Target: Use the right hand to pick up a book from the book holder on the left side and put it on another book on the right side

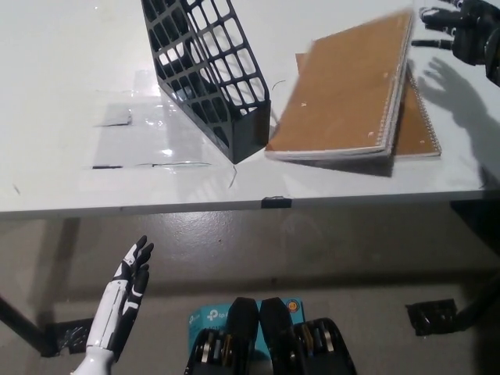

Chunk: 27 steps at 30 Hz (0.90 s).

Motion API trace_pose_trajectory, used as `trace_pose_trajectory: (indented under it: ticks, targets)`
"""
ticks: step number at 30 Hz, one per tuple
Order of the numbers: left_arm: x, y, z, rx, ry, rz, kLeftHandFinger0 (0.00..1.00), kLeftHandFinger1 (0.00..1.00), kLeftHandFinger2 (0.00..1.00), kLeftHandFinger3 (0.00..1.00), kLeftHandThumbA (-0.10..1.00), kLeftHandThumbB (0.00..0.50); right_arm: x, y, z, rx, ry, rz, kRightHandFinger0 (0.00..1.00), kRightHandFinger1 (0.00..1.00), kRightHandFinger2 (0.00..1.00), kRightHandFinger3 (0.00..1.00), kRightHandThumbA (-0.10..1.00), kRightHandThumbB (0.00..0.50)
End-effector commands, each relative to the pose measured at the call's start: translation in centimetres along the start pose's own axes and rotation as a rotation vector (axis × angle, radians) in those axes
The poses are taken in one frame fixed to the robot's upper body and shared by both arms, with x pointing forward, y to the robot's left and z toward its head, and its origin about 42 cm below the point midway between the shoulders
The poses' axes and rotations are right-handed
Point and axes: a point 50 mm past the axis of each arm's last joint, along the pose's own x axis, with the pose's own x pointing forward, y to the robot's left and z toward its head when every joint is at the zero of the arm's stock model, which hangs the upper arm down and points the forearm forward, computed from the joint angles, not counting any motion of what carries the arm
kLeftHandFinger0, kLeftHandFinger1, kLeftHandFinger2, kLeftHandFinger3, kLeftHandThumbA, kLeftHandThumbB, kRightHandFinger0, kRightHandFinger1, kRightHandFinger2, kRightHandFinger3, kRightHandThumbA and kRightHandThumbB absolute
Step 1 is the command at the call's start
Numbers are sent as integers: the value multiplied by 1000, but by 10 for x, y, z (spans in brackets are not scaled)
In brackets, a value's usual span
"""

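A brown spiral-bound book (344,90) lies almost flat, blurred, on top of a second brown book (418,125) on the white table (70,164). Its left edge reaches close to the base of the black mesh book holder (207,70), which stands empty. My black right hand (461,31) is at the upper right, off the book, its fingers spread apart and holding nothing. My white left hand (121,305) rests open below the table's front edge at the lower left.
A clear plastic sheet (144,129) lies on the table left of the holder. The table's front edge runs across the middle of the view, with the floor below it.
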Motion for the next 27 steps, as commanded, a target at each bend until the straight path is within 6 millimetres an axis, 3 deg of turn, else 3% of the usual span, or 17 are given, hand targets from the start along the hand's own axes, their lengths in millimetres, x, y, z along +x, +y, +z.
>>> trace_pose_trajectory:
  ticks: [1, 7, 8, 12, 14, 15, 17, 20, 21, 23, 24, 25, 26, 27]
  targets:
    - [3, 5, 10, 24, -65, 3, 1000, 1000, 1000, 1000, 1000, 74, -13, 7, 70, 3, -231, 63, 1000, 1000, 1000, 1000, 453, 339]
    - [4, 6, 10, 24, -68, 3, 1000, 1000, 1000, 1000, 1000, 80, -14, 6, 73, 66, -249, 58, 1000, 1000, 1000, 1000, 468, 389]
    - [4, 5, 10, 23, -67, 3, 1000, 1000, 1000, 1000, 1000, 75, -14, 5, 72, 15, -247, 47, 1000, 1000, 1000, 1000, 550, 408]
    - [2, 4, 10, 22, -66, 2, 1000, 1000, 1000, 1000, 1000, 68, -14, 3, 69, -1, -270, 39, 1000, 1000, 1000, 1000, 583, 425]
    - [1, 4, 10, 15, -63, 8, 1000, 1000, 1000, 1000, 1000, 67, -14, 5, 72, -5, -300, 46, 1000, 1000, 1000, 1000, 626, 407]
    - [2, 4, 10, 14, -62, 10, 1000, 1000, 1000, 1000, 1000, 73, -16, 6, 77, -24, -334, 44, 1000, 1000, 1000, 1000, 631, 387]
    - [4, 5, 11, 15, -70, 10, 1000, 1000, 1000, 1000, 1000, 72, -20, 8, 90, -34, -417, 65, 1000, 1000, 1000, 1000, 635, 395]
    - [8, 5, 14, 24, -75, 11, 1000, 1000, 1000, 1000, 1000, 70, -33, 12, 114, -15, -543, 166, 1000, 1000, 1000, 1000, 679, 434]
    - [10, 6, 14, 23, -73, 15, 1000, 1000, 1000, 1000, 1000, 81, -42, 13, 123, -48, -617, 197, 1000, 1000, 1000, 1000, 746, 421]
    - [17, 7, 17, 18, -84, 21, 1000, 1000, 1000, 1000, 1000, 83, -93, 23, 137, -103, -827, 267, 1000, 1000, 1000, 1000, 779, 407]
    - [21, 8, 18, 16, -89, 22, 1000, 1000, 1000, 1000, 1000, 84, -110, 25, 139, -106, -874, 290, 1000, 1000, 1000, 1000, 783, 410]
    - [24, 8, 18, 13, -96, 23, 1000, 1000, 1000, 1000, 1000, 83, -148, 29, 135, -99, -954, 332, 1000, 1000, 1000, 1000, 759, 418]
    - [26, 9, 19, 13, -98, 23, 1000, 1000, 1000, 1000, 1000, 82, -158, 30, 134, -98, -974, 341, 1000, 1000, 1000, 1000, 744, 430]
    - [31, 9, 21, 13, -107, 23, 1000, 1000, 1000, 1000, 1000, 75, -188, 31, 127, -131, -1053, 367, 1000, 1000, 1000, 1000, 749, 438]
